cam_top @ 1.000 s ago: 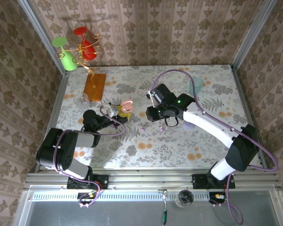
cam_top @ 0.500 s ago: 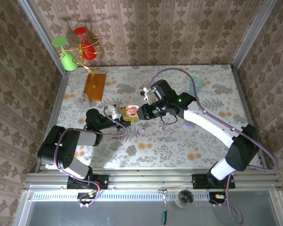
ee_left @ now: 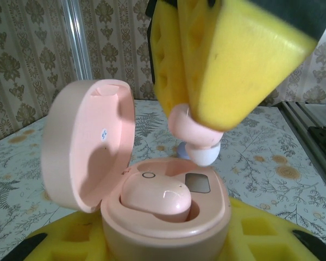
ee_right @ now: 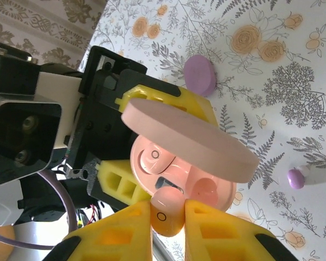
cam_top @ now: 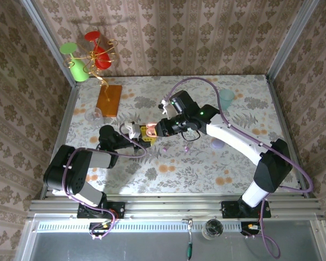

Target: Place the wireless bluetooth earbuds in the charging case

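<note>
Gripping the open pink case (ee_left: 168, 225) low on its body, the left gripper (cam_top: 137, 131) is clamped round it, lid (ee_left: 89, 147) tipped back, and one bud (ee_left: 155, 200) sits snug in a well. Just above the free well (ee_right: 206, 191) hangs a second bud (ee_left: 194, 133). It's pinched across its body by the right gripper (ee_right: 167, 216), yellow pads closed tight on it, whitish tip poking out below. That thing looks featherlight, hard and glossy. I'd call it slippery, quick to squirt out or twist if squeezed off-centre, so the hold across its fat middle seems right, tip left clear to go in. Beyond, the floral table (cam_top: 206, 174) carries a loose lilac bud (ee_right: 296, 178), a lilac case (cam_top: 217, 144), a mint cup (cam_top: 226, 98) and a wooden block (cam_top: 110, 99), then patterned walls (cam_top: 206, 38).
</note>
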Robot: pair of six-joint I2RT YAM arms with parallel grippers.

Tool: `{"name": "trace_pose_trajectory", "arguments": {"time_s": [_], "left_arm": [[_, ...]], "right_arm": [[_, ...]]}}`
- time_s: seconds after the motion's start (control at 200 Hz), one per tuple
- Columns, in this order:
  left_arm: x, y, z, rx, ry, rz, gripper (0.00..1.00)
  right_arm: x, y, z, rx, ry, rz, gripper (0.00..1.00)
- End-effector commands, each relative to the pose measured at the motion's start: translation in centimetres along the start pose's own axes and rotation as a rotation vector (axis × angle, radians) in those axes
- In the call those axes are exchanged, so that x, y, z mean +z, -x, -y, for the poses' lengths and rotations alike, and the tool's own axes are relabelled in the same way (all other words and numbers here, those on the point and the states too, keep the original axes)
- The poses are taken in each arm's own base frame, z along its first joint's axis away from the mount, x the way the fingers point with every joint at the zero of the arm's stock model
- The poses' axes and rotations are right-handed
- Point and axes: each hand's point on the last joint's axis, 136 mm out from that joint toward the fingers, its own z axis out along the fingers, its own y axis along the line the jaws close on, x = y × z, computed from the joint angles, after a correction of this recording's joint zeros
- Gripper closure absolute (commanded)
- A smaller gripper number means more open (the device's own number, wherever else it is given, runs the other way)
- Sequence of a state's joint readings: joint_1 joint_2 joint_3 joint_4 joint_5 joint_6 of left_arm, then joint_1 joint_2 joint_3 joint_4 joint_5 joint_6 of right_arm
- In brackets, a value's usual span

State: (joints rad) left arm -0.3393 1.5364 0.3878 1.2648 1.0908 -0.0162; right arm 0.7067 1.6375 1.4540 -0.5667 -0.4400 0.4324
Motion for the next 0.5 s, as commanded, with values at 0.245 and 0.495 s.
{"name": "trace_pose_trajectory", "arguments": {"time_s": [0.245,0.495], "left_arm": [[-0.2,1.8,0.4,0.059,-0.017,0.033,0.69],[-0.1,1.8,0.3,0.058,-0.020,0.033,0.69]], "right_arm": [[0.0,0.9,1.2,-0.009,-0.075,0.030,0.82],[-0.1,1.2,1.6,-0.004,-0.097,0.043,0.82]]}}
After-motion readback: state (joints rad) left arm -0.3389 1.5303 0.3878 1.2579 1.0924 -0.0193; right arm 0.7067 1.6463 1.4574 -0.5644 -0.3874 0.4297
